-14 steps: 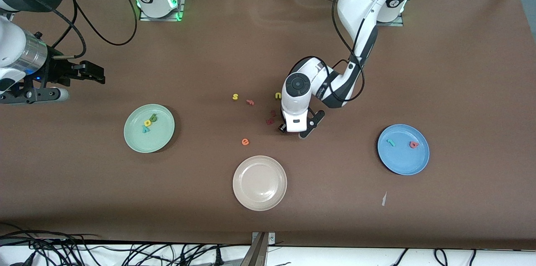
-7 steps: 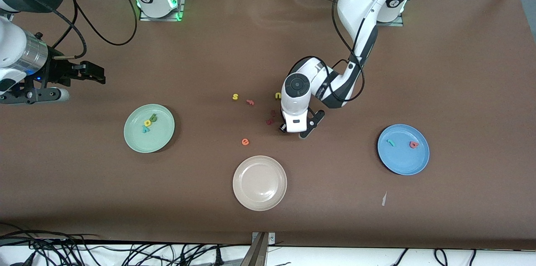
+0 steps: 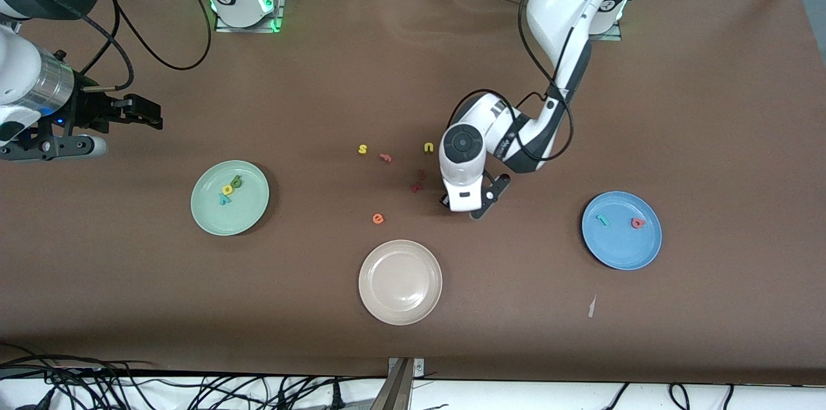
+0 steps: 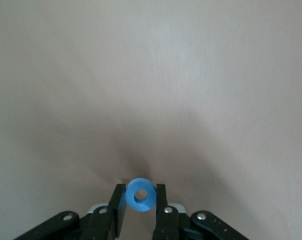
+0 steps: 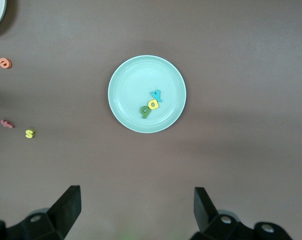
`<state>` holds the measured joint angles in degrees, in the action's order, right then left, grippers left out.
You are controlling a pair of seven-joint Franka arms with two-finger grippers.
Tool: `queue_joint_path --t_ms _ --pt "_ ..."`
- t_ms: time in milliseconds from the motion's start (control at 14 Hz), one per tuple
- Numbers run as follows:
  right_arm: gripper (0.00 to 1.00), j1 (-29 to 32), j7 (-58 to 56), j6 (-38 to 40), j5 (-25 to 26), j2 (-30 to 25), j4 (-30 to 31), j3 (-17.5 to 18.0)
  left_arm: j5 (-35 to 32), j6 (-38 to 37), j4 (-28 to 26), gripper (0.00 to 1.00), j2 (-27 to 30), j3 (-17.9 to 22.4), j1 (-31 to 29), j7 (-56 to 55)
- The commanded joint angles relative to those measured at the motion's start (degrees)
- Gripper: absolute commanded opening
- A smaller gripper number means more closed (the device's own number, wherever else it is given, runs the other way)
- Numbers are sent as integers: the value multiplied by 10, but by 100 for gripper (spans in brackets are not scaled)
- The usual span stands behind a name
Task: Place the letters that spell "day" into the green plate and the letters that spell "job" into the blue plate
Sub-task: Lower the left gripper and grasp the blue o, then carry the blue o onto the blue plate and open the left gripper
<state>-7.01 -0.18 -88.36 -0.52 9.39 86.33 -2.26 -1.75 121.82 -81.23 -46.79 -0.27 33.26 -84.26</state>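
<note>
Since the earlier frame, our left hand (image 3: 466,205) has shifted slightly toward the blue plate (image 3: 621,248) and lifted, its fingers (image 4: 120,212) now pinching the blue o (image 4: 140,194) flat-on, the ring's hole facing the wrist camera. We judge the coming move turns on one relation: the blue plate lies toward the left arm's end of the worktop (image 3: 710,139), well apart from this hand, already carrying the teal j (image 3: 602,220) and salmon b (image 3: 637,223). Our right hand (image 5: 136,205) waits spread wide above the green plate (image 5: 126,75), where d (image 5: 145,111), a (image 5: 153,104) and y (image 5: 156,95) lie touching.
</note>
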Motion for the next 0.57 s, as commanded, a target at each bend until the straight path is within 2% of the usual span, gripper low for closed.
queue_joint_path --t_ms 0,215,501 --pt "100 0 3 2 -11 -4 4 0 17 -88 3 4 41 -2 -50 107" --pt "100 1 3 2 -11 -4 4 0 17 -155 -8 5 71 -2 -110 230" --pt "100 0 3 2 -11 -4 4 0 -1 -182 -17 5 84 2 -198 407"
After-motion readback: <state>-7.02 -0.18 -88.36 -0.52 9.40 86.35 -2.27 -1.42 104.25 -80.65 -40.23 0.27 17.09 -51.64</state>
